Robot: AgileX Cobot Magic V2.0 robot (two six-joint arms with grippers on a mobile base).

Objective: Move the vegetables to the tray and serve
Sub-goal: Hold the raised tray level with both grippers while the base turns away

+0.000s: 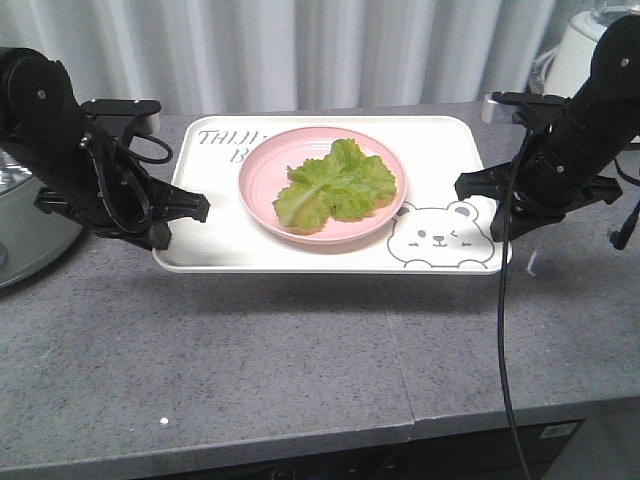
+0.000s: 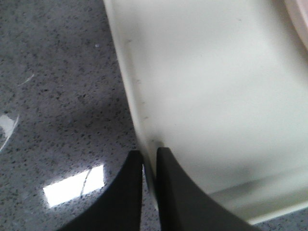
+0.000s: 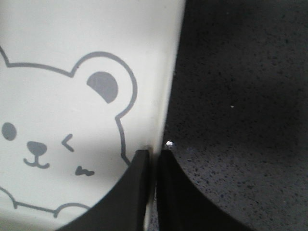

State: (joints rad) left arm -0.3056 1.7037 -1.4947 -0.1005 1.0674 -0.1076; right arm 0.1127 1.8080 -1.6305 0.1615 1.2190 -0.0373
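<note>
Closest to my wrist lenses are the black fingers. The left pincer [image 2: 149, 154] is closed on the thin left rim of the large cream-white rectangular tray [image 2: 216, 96], one finger on each side of the rim. The right pincer [image 3: 154, 154] clamps the right rim in the same way, just beside the ear of the printed grey bear.

The bunch of bright green, crinkly lettuce leaves [image 1: 335, 182] lies on the round pink plate [image 1: 255, 200]. This plate stands around the middle of the tray and covers part of the lettering. I judge the transfer is done and only the serving is left. The shadow under the tray's near edge suggests it is a little off the grey speckled stone counter [image 1: 250, 350], but I cannot tell for certain.

My worry is the grip. Each pincer holds only a narrow piece of rim. If one arm goes higher or faster than the other, the tray may tilt and the plate may slide with the leaves. The rim may also slip out between the fingers.

The black cable [image 1: 503, 330] hangs from the right arm over the counter's front and could catch there. A white appliance [image 1: 580, 50] stands behind the right arm, and a rounded metal vessel [image 1: 20, 235] sits near the left arm. Both limit how far I can swing outward. Behind everything hangs a pale curtain [image 1: 330, 50].
</note>
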